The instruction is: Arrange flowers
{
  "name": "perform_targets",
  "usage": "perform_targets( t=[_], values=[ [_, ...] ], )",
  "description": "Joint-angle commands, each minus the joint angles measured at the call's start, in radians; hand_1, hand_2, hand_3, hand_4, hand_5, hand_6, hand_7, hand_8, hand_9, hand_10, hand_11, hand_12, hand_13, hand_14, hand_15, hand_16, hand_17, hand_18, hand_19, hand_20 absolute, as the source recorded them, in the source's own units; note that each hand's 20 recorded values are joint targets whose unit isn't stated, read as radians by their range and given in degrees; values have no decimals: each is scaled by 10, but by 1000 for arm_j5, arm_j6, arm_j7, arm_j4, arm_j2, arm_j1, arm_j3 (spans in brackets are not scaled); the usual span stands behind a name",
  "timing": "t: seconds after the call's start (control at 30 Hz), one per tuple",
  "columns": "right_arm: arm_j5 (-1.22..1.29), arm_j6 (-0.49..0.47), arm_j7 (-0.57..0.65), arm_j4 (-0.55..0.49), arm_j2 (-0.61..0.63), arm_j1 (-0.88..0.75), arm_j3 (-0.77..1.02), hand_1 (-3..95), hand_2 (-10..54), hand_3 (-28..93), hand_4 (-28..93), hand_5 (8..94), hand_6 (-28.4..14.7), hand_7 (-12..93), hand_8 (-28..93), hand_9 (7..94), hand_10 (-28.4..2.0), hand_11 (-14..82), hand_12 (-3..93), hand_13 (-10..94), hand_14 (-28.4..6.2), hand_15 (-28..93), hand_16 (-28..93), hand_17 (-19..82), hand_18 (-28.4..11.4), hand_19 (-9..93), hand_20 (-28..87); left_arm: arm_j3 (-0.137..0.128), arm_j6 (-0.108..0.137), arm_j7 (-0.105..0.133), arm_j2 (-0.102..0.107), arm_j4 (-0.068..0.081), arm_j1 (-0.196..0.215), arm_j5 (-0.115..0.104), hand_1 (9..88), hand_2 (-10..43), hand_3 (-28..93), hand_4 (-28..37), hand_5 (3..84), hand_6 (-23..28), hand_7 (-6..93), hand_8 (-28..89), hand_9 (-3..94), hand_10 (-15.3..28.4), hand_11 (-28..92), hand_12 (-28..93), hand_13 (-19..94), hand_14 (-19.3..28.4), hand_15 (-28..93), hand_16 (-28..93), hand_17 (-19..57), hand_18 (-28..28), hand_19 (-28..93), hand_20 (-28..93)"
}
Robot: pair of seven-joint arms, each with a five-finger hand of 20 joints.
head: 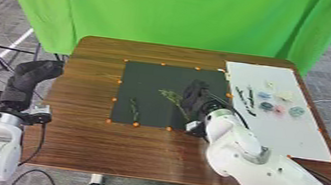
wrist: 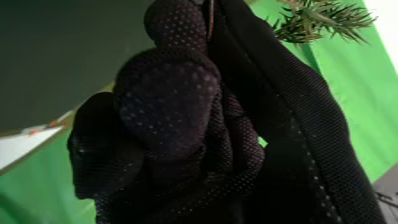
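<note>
Right hand (head: 195, 101) over the right part of the dark mat (head: 149, 86) on the brown bench (head: 76, 140). State: closed to a pinch, fingers curled in, a thin stem (wrist: 210, 21) between them; it appears to belong to the green sprig. Green sprig (head: 171, 97): leafy part just to the left of the right hand in the head view; in the right wrist view, green needles stand beside the glove, against the green curtain (head: 179, 16). Second sprig (head: 134, 110): on the mat, farther left of the right hand. To the right of the hand: white board (head: 295, 138) bearing dark stems (head: 241, 95) near its left edge and small pale, pink and blue-green flower heads (head: 279, 109) beyond them. Left hand (head: 31, 77): well apart from the right hand, beyond the bench's left edge; how far open, cannot tell.
</note>
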Motion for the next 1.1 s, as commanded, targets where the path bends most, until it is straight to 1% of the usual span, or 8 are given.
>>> perform_targets(
  t=[0.03, 0.2, 0.3, 0.47, 0.57, 0.73, 0.87, 1.1],
  values=[
    [-15, -20, 16, 26, -41, 14, -33, 678, -95, 465, -30, 760, -38, 305, 179, 937, -108, 158, 408, 937, -20, 477, 280, 710, -56, 835, 390, -6, -46, -27, -4, -7, -8, 15, 312, 117, 608, -246, 510, 60, 156, -80, 517, 168, 228, 80, 400, 191, 198, -52, 66, 129, 208, 125],
    [11, -22, 26, 51, -70, 28, -42, 674, -95, 464, -27, 758, -38, 304, 177, 936, -103, 150, 407, 937, -20, 473, 280, 710, -56, 834, 388, -9, -54, -36, -5, -9, -4, 15, 312, 117, 607, -245, 510, 61, 155, -80, 516, 167, 228, 80, 400, 192, 198, -52, 65, 128, 206, 125],
    [55, -25, 33, 64, -90, 36, -34, 667, -95, 467, -27, 759, -39, 302, 178, 937, -104, 154, 400, 937, -20, 471, 281, 710, -57, 834, 387, -9, -65, -42, -6, -10, -6, 17, 311, 116, 607, -244, 510, 60, 155, -80, 516, 167, 228, 80, 400, 192, 199, -51, 63, 130, 206, 125],
    [92, -18, 38, 81, -117, 51, -37, 659, -95, 461, -32, 763, -43, 291, 181, 935, -106, 161, 384, 937, -22, 471, 280, 712, -57, 833, 384, -9, -72, -47, -5, -12, -6, 17, 311, 116, 607, -244, 508, 61, 154, -79, 516, 167, 228, 80, 399, 194, 199, -50, 60, 131, 205, 125],
    [94, -20, 37, 85, -124, 54, -40, 655, -95, 456, -31, 763, -44, 282, 189, 930, -108, 175, 366, 937, -23, 471, 276, 712, -58, 833, 382, -10, -85, -54, -7, -11, -9, 20, 311, 116, 605, -245, 507, 61, 154, -79, 515, 168, 227, 80, 400, 195, 199, -49, 59, 131, 204, 124],
    [106, -32, 37, 90, -136, 54, -37, 643, -95, 458, -29, 763, -43, 277, 191, 930, -108, 174, 360, 937, -25, 469, 275, 713, -60, 832, 380, -16, -85, -58, -8, -14, -2, 18, 310, 115, 604, -243, 507, 61, 153, -79, 514, 168, 226, 81, 400, 196, 200, -49, 59, 131, 203, 124],
    [111, -36, 41, 90, -142, 54, -36, 629, -95, 453, -26, 760, -46, 270, 192, 926, -106, 176, 357, 937, -27, 468, 274, 714, -60, 831, 379, -18, -97, -63, -9, -13, -5, 21, 310, 115, 604, -242, 506, 61, 152, -78, 513, 168, 224, 80, 401, 197, 201, -48, 58, 131, 202, 124],
    [120, -48, 43, 89, -144, 50, -32, 618, -95, 396, 14, 753, -51, 229, 215, 912, -116, 209, 324, 937, -26, 460, 278, 711, -58, 830, 377, -22, -103, -68, -11, -13, -4, 20, 310, 110, 607, -240, 505, 61, 152, -78, 512, 168, 225, 82, 402, 199, 207, -46, 56, 131, 199, 124]
  ],
)
